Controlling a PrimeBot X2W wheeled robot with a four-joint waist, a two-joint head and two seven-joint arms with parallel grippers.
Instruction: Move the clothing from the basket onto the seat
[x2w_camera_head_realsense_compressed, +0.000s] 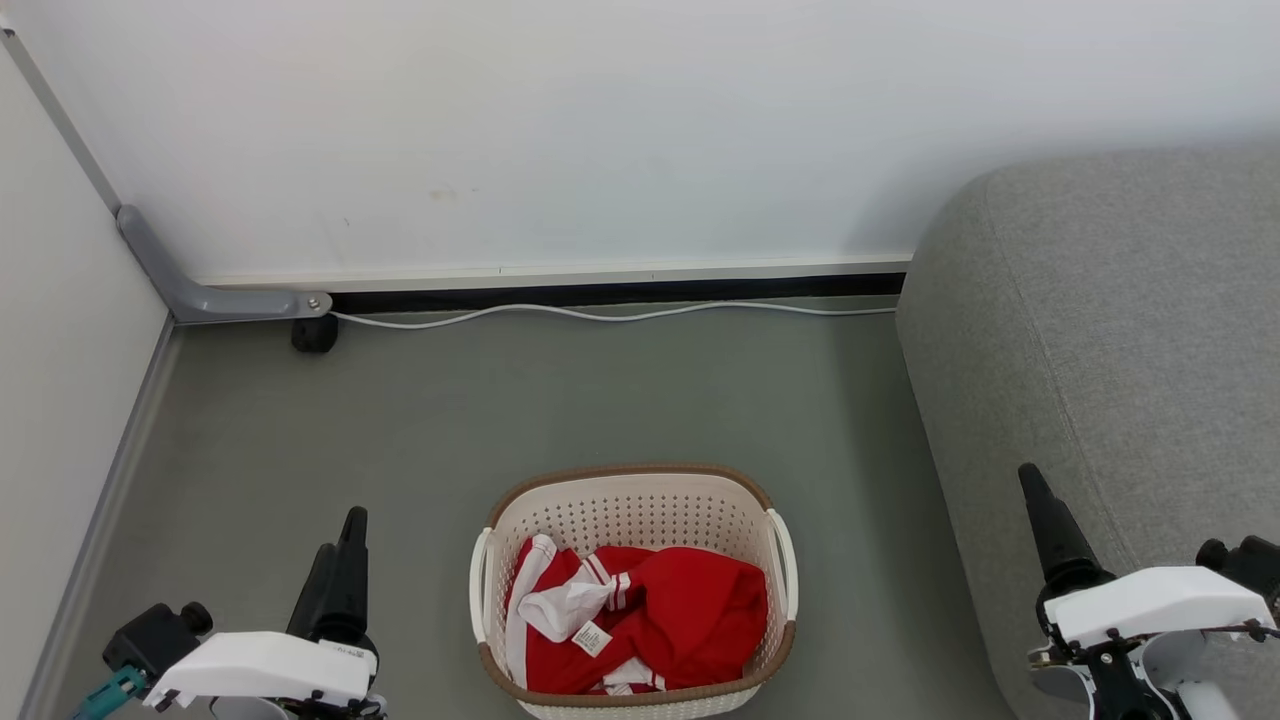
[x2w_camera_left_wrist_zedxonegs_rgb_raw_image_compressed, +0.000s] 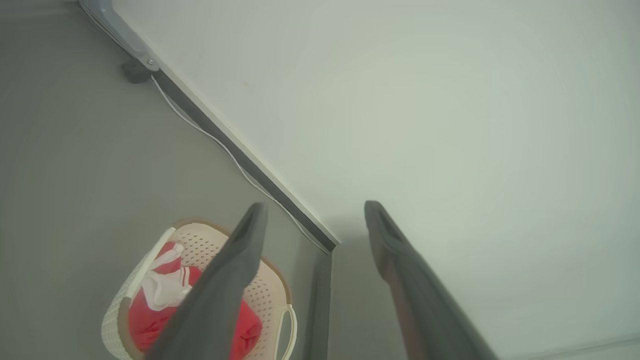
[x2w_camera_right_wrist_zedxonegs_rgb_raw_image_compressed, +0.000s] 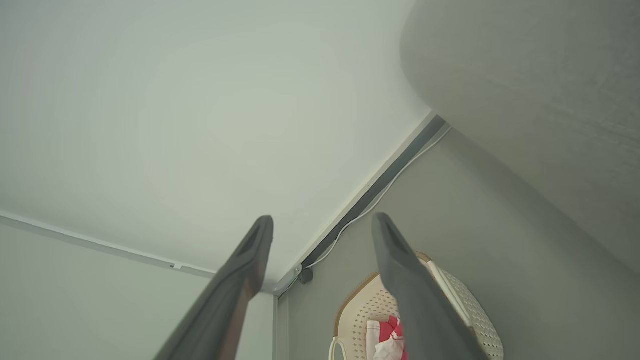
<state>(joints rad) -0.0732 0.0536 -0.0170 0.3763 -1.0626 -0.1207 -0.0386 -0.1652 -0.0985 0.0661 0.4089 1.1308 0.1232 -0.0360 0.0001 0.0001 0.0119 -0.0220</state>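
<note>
Two grippers, both w/ jaws spread. The left gripper (x2w_camera_left_wrist_zedxonegs_rgb_raw_image_compressed: 316, 206) is showing a clear gap btwn its two dark fingers (x2w_camera_left_wrist_zedxonegs_rgb_raw_image_compressed: 225, 290) in the left wrist view, and the right gripper (x2w_camera_right_wrist_zedxonegs_rgb_raw_image_compressed: 322, 218) is showing the same in the right wrist view. Neither is holding or touching anything.

In the head view the left one is hanging at the lower left over the floor (x2w_camera_head_realsense_compressed: 420, 420), fingers pointing up-frame, to the left of the basket (x2w_camera_head_realsense_compressed: 630, 470) and apart from it. The right one is hanging at the lower right, in front of the seat (x2w_camera_head_realsense_compressed: 1120, 350). Cannot tell whether it is over the cushion or just beside it.

The basket is sitting on the floor btwn the two arms, bottom centre, near the seat but apart from it. The clothing (x2w_camera_head_realsense_compressed: 690, 610) is lying crumpled inside the basket, approx. filling its near half. It is red w/ white stripes and trim, and a small white label (x2w_camera_head_realsense_compressed: 592, 637) is facing up. The basket's perforated far side is showing bare above it. The seat is taking up the right side, its rounded corner toward the wall (x2w_camera_head_realsense_compressed: 600, 130).

Further out, a white cable (x2w_camera_head_realsense_compressed: 600, 314) is running along the base of the wall, from the seat to a small black foot (x2w_camera_head_realsense_compressed: 314, 333) under a grey bracket (x2w_camera_head_realsense_compressed: 200, 295) at the left corner.
</note>
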